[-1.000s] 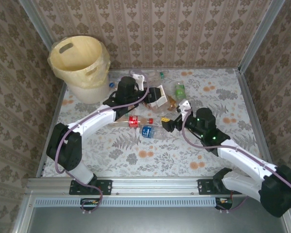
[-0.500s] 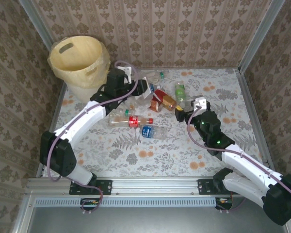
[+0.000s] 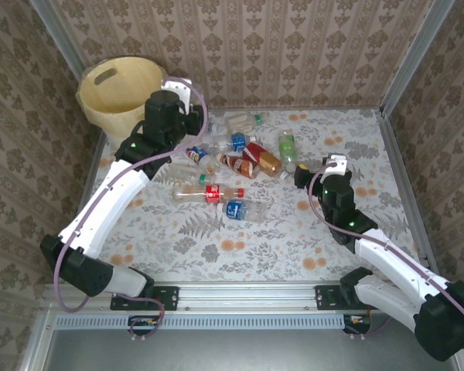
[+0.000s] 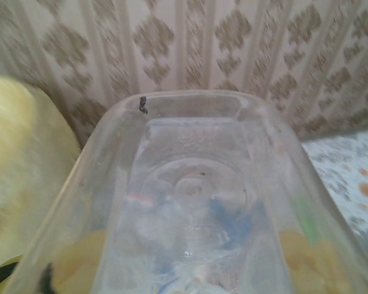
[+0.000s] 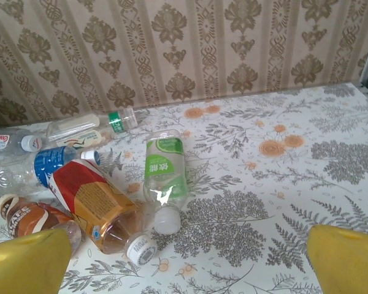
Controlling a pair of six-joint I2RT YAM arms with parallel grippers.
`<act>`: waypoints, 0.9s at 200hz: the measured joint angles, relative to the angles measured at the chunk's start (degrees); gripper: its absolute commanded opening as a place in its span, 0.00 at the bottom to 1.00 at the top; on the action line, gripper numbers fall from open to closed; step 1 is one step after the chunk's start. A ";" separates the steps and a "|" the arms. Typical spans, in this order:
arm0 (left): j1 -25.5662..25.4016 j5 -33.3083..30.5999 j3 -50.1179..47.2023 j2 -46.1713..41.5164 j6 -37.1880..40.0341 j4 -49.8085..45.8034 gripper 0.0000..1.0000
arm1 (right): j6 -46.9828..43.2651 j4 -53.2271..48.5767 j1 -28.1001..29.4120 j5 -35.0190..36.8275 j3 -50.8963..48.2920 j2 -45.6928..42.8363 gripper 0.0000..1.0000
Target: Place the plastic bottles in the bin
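My left gripper point(image 3: 184, 117) is raised beside the bin point(image 3: 112, 97), a cream-yellow bucket at the far left corner. It is shut on a clear plastic bottle point(image 4: 196, 184) that blocks most of the left wrist view, with the bin's wall point(image 4: 12, 184) blurred to its left. Several plastic bottles lie in a pile point(image 3: 243, 154) mid-table. Among them are a green-label one point(image 5: 165, 174), a red-and-orange-label one point(image 5: 92, 202) and a red-label one point(image 3: 209, 192). My right gripper point(image 5: 187, 269) is open just right of the pile, a little short of the green-label bottle, with nothing between its fingers.
Patterned walls close the table at the back and both sides. A blue-label bottle point(image 3: 240, 209) lies nearer the front. Bare floral tabletop point(image 3: 356, 147) stretches to the right of the pile and along the near edge.
My left arm has lifted away from the pile and swung left and back toward the bin, carrying the clear bottle. My right arm has drawn back to the right of the pile.
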 measured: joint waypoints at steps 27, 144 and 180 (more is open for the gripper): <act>0.02 -5.49 2.54 -0.15 7.69 3.52 0.54 | 1.70 -0.02 -0.31 -0.39 0.00 0.00 1.00; 19.65 -12.52 27.10 15.15 25.11 9.51 0.52 | 10.67 -8.57 -1.95 -4.35 2.58 2.19 1.00; 24.28 -12.96 38.18 24.30 24.41 0.04 0.53 | 11.67 -11.93 -2.89 -5.92 6.58 4.81 1.00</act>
